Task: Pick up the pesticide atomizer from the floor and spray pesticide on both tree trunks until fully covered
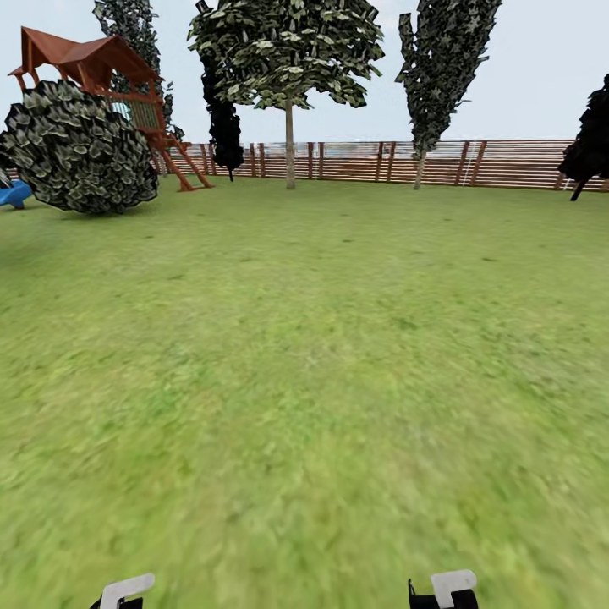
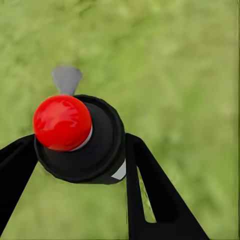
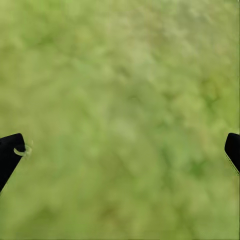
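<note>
- The left gripper point(image 2: 80, 155) is clenching the pesticide atomizer point(image 2: 80, 140), its two black fingers point(image 2: 150, 190) pressing either side of the black body. The red knob point(image 2: 62, 122) is facing the wrist camera, and a grey nozzle tip point(image 2: 66, 79) is poking out beyond it over the grass point(image 2: 175, 75). The bottle's long axis is running roughly along the fingers, away from the wrist.
- The tree point(image 1: 288, 59) with the pale bare tree trunk point(image 1: 289, 148) is standing far ahead of both grippers, a little left of the midline between them, close to the fence point(image 1: 507, 162). It is therefore lying slightly nearer the loaded left arm's side, and I judge the base needs to be driving much closer before spraying reaches it.
- The right gripper point(image 3: 120, 150) is hanging released, fingertips point(image 3: 10, 152) spread wide over bare lawn, holding nothing.
- A second slim trunk point(image 1: 419, 169) is rising further right along the fence; whether it is a task tree I cannot tell.
</note>
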`<state>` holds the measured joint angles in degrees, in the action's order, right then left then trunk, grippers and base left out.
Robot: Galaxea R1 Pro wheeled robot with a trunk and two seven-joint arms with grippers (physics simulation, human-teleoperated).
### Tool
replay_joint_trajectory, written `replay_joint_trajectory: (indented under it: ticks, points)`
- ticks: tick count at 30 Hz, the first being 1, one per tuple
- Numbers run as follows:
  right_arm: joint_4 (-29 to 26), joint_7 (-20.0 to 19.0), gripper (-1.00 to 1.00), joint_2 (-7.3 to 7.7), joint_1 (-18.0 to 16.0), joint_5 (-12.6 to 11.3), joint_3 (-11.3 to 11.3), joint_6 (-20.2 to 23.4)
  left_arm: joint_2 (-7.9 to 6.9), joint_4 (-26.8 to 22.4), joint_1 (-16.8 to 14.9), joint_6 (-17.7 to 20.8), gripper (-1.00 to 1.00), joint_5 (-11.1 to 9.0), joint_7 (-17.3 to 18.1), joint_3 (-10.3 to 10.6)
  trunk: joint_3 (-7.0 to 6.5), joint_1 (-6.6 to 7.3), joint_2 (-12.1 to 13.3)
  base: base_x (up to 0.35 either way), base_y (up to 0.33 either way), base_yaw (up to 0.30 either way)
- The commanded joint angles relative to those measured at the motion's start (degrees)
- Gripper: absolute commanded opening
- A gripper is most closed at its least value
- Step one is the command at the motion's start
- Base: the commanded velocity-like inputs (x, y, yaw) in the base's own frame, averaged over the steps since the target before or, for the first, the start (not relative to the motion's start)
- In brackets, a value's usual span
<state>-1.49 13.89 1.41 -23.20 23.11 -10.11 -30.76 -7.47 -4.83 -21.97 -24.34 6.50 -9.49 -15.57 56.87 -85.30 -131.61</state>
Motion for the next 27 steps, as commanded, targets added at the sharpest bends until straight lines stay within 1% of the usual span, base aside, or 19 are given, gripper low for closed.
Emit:
replay_joint_trajectory:
  ticks: [1,27]
  points:
    - [0.00,0.00,1.00,0.00,0.00,0.00,0.00,0.00,0.00,-0.01,0.00,0.00,-1.00,0.00,-0.02,-0.02,0.00,0.00,0.00,0.340,0.000,0.000]
    - [0.00,0.00,1.00,0.00,0.00,0.00,0.00,0.00,-0.09,-0.01,0.00,0.00,-1.00,0.10,-0.70,-0.03,0.00,0.00,0.00,0.340,0.000,0.000]
